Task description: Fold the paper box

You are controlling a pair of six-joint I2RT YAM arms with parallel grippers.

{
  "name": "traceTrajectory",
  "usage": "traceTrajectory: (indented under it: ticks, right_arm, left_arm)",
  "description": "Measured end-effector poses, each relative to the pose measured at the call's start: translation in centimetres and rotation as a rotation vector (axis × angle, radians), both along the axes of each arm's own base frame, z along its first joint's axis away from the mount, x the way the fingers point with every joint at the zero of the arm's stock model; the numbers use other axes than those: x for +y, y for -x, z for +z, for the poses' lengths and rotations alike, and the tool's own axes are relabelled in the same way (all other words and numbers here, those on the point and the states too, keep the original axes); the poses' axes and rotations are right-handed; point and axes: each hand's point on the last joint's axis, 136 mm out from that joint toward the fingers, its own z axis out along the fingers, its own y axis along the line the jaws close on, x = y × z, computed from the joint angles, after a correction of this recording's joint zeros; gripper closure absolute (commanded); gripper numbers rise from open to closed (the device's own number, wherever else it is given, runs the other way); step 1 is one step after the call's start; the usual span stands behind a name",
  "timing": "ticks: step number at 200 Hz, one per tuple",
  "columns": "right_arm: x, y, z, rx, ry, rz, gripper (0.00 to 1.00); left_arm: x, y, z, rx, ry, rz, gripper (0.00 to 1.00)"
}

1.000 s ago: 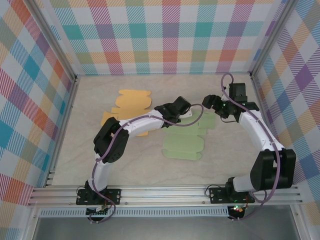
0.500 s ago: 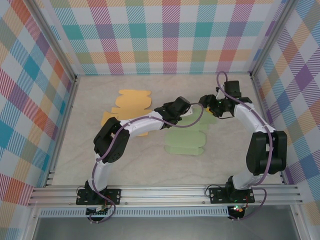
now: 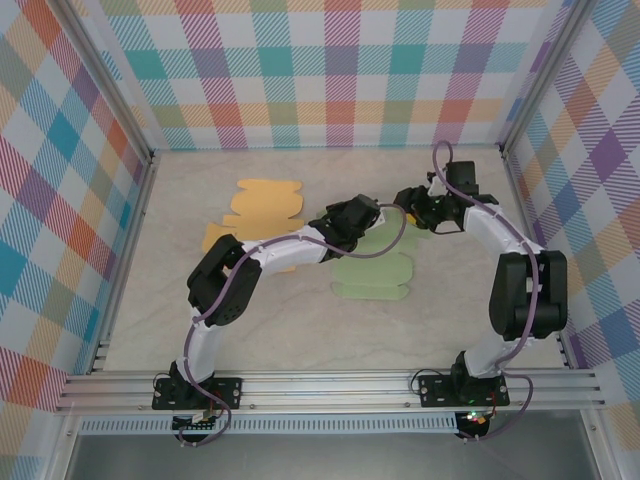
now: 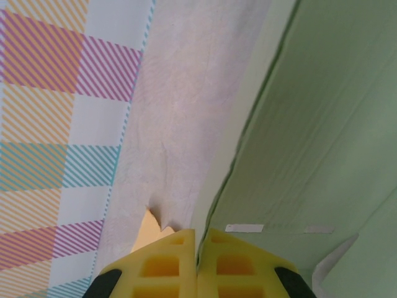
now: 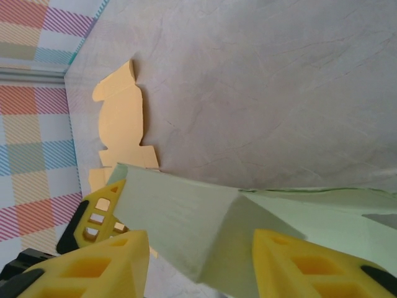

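Thin, matte green paper box, creased
Edge pinched tight in the left gripper; right gripper straddles a raised fold (jaws apart).

The left arm stretches forward and rightward; the left gripper is pinched tight, seemingly on the paper box edge. The right arm hooks leftward, with the right gripper parted.

Mid-bench, a flat green paper box, far edge met by the left gripper and right gripper, arms arching in from either side, with orange cutouts flat beyond the left arm.
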Motion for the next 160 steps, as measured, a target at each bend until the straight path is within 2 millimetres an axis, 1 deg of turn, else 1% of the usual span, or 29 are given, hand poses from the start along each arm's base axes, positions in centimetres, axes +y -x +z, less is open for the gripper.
traceTrajectory:
  ticks: [9, 19, 37, 55, 71, 98, 123, 146, 160]
  right_arm:
    - [0.2, -0.1, -0.3, 0.009, -0.013, 0.003, 0.56]
    - [0.3, -0.1, -0.4, 0.013, -0.026, 0.005, 0.59]
    - [0.6, -0.2, -0.1, 0.01, -0.051, 0.007, 0.62]
    - [0.8, -0.4, 0.4, -0.003, -0.072, 0.009, 0.59]
    - [0.9, -0.5, 0.4, -0.009, -0.082, 0.008, 0.53]
    - [0.6, 0.6, 0.0, 0.008, -0.073, -0.007, 0.5]
    - [0.1, 1.3, 1.0, -0.011, -0.045, -0.029, 0.48]
    - [-0.2, 1.6, 2.3, -0.045, -0.032, -0.04, 0.47]
    - [-0.3, 1.8, 2.5, -0.052, -0.029, -0.044, 0.48]
  left_arm:
    - [0.0, -0.1, 0.2, -0.016, 0.009, 0.011, 1.0]
    - [0.0, -0.2, 0.5, -0.031, 0.018, 0.024, 1.0]
    - [0.2, -0.5, 0.9, -0.055, 0.032, 0.045, 1.0]
    - [0.3, -0.5, 1.0, -0.087, 0.044, 0.067, 1.0]
    - [0.7, -0.1, 0.3, -0.101, 0.04, 0.079, 1.0]
    - [1.3, 0.8, -0.6, -0.121, 0.042, 0.086, 1.0]
    - [1.4, 1.6, -0.3, -0.151, 0.069, 0.078, 1.0]
    - [1.1, 1.7, 0.4, -0.191, 0.097, 0.063, 1.0]
    - [1.0, 1.8, 0.5, -0.209, 0.1, 0.053, 1.0]
